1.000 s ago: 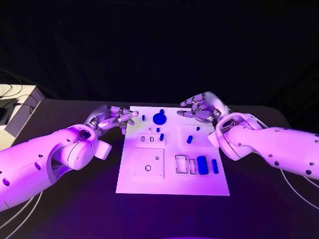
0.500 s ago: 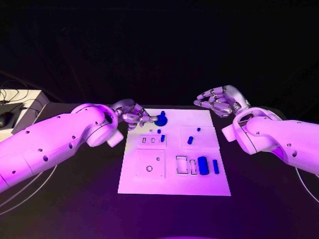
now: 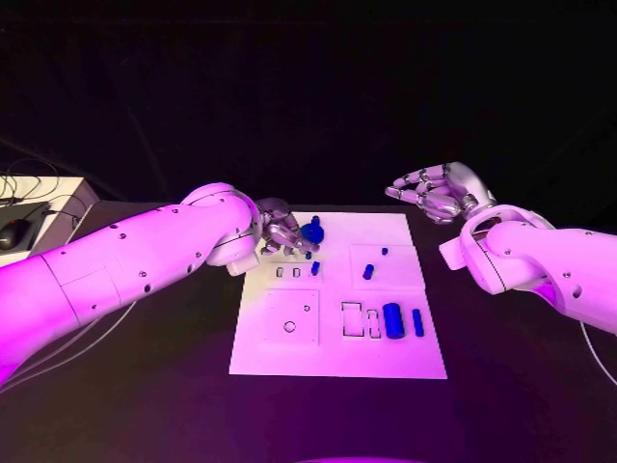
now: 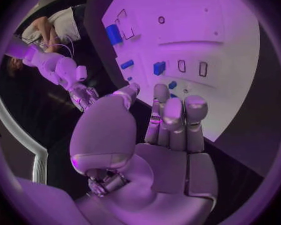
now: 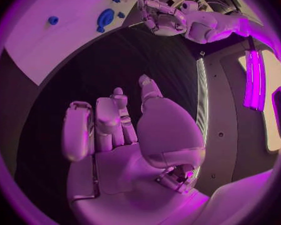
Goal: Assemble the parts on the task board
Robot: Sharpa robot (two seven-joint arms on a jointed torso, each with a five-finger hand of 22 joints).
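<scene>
Left hand (image 3: 283, 237) empty, fingers apart, beside round blue part (image 3: 311, 231) at task board (image 3: 336, 357) far edge.
Right hand (image 3: 440, 193) raised, loosely curled, empty; part likely light, rigid, smooth: best pinched by rim.

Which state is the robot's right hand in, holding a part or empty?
Empty. The right hand hangs over bare black table beside the task board, fingers curled, with nothing in its palm or between its fingers.

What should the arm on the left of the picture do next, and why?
Probably lower the left hand onto the small blue part at its fingertips. The hand holds nothing, and the right hand hangs off the board.
</scene>
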